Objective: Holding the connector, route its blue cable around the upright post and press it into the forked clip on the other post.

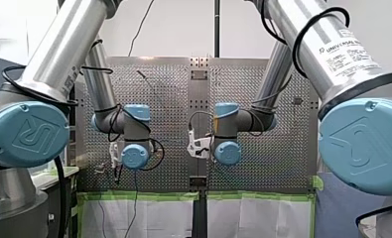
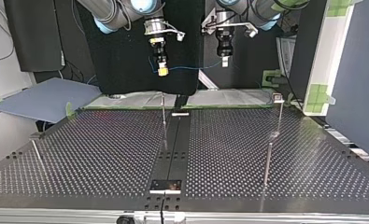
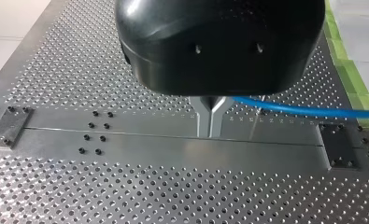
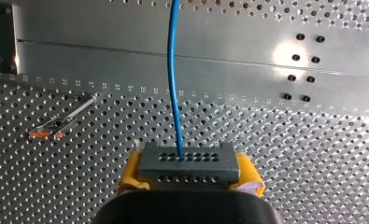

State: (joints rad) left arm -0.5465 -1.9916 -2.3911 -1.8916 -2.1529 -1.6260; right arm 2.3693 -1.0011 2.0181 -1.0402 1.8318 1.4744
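The right tool clamps the connector; its blue cable runs level to the left tool, closed on it, post below the connector.

This is a robotics lab. A perforated metal table carries bolted plates and thin posts. An industrial left arm and right arm stand over it. Green tape edges the table, a black backdrop hangs behind, and wires trail along white walls.
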